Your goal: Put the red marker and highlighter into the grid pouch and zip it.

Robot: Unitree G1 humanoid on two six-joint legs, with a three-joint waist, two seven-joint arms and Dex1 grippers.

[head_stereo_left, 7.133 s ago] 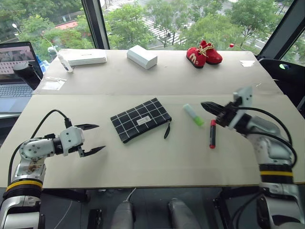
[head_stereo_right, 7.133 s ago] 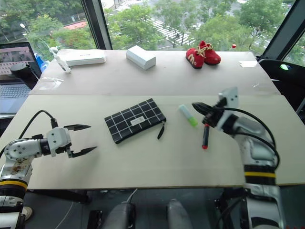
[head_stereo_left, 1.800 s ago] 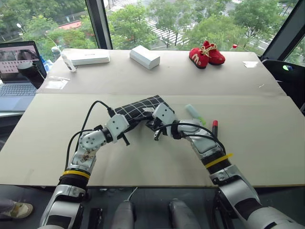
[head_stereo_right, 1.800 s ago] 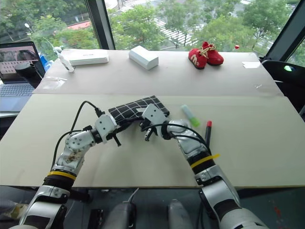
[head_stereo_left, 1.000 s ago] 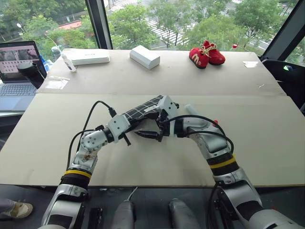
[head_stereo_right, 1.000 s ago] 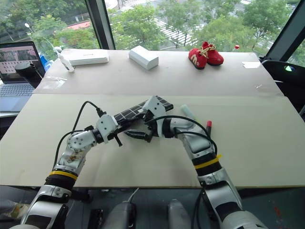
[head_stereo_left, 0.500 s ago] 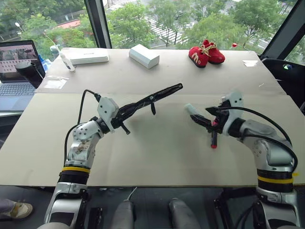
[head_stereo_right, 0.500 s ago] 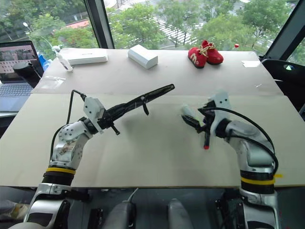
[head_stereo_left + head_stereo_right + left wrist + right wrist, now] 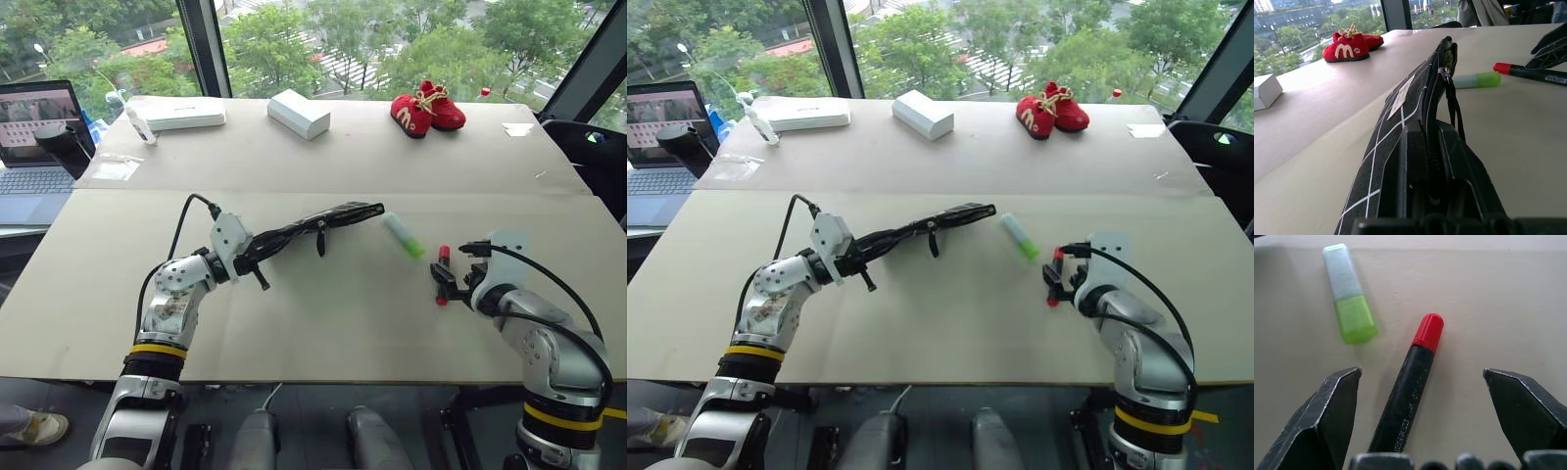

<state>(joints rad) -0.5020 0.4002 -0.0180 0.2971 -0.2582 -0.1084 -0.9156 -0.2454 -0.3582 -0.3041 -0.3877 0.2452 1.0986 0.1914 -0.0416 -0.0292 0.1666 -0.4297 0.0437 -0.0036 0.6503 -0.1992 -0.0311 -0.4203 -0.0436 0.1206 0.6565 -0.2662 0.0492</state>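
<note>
My left gripper (image 9: 257, 262) is shut on one end of the grid pouch (image 9: 313, 223) and holds it edge-on above the table. The zipper side faces up and its black strap (image 9: 1452, 105) hangs down. On the table to the right of the pouch's far end lies the highlighter (image 9: 404, 235), pale green. Right of the highlighter lies the red marker (image 9: 443, 255). My right gripper (image 9: 1420, 376) is open just above it, with one finger on each side of the black barrel (image 9: 1405, 396) and touching nothing. The highlighter (image 9: 1349, 293) lies beyond one fingertip.
At the far side of the table are a pair of small red shoes (image 9: 423, 108), a white box (image 9: 295, 114) and a flat white case (image 9: 181, 114). A laptop (image 9: 34, 137) stands at the far left. A seam (image 9: 147, 189) crosses the table.
My right gripper has left the pouch, swung to the right and come down over the red marker, still open. My left gripper has kept hold of the pouch and rolled it slightly.
</note>
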